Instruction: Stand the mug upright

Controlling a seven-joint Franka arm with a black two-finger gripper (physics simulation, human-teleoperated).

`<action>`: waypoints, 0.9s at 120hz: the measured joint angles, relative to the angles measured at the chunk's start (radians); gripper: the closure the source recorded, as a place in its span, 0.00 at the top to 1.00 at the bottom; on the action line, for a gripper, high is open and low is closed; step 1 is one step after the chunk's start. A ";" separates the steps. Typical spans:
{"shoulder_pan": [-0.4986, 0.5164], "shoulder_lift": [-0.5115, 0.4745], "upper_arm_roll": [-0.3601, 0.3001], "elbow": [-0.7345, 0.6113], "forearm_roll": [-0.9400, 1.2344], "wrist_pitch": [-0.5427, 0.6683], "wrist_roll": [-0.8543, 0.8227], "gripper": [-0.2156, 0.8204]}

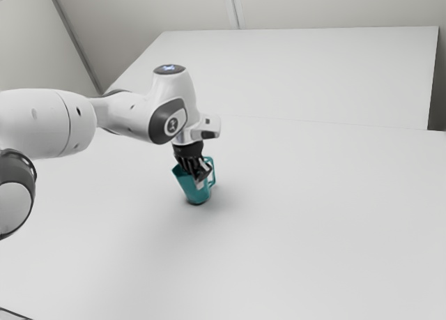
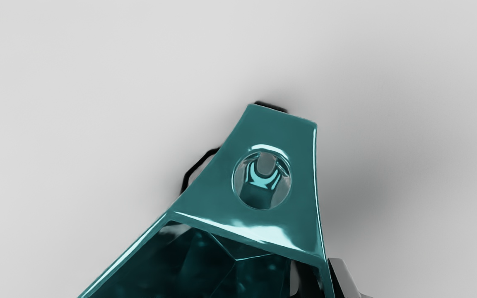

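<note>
exterior view, mug: teal mug (image 1: 197, 187) at my gripper (image 1: 199, 176), mouth up, base down at the white table (image 1: 300, 215); handle (image 1: 212, 172) toward exterior view's right.
exterior view, lean: close to upright, maybe tipped a bit to exterior view's left; can't tell if base sits fully flat.
exterior view, progress: I'd call it mostly done. Left, as I judge it: confirm flat base, take out any lean, then let go and back off.
wrist view, gripper: pinching mug wall, one finger (image 2: 309, 281) inside the mouth, the other (image 2: 345, 277) outside against it.
wrist view, mug look: glossy teal, bright highlights along edges, dark faceted interior, broad angular rim.
wrist view, detail: flat tapering part sticks out from rim, round hole (image 2: 262, 180) in it, shiny curved reflections inside.
wrist view, risk: wall is slanted, so mug might rock as I release.
</note>
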 joint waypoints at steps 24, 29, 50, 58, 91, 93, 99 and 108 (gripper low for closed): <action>-0.007 0.013 0.000 0.007 -0.003 0.000 -0.025 0.26; -0.009 0.011 0.001 0.009 -0.003 0.000 -0.028 0.35; -0.010 -0.015 0.000 0.024 -0.008 -0.002 -0.038 0.60; -0.011 -0.042 0.001 0.025 -0.011 -0.002 -0.041 0.65; -0.018 -0.226 0.033 0.048 -0.009 -0.050 -0.041 0.75; -0.019 -0.232 0.038 0.069 -0.009 -0.063 -0.041 0.76; -0.016 -0.242 0.048 0.128 -0.007 -0.104 -0.041 0.76; -0.002 -0.247 0.053 0.212 0.004 -0.173 -0.042 0.77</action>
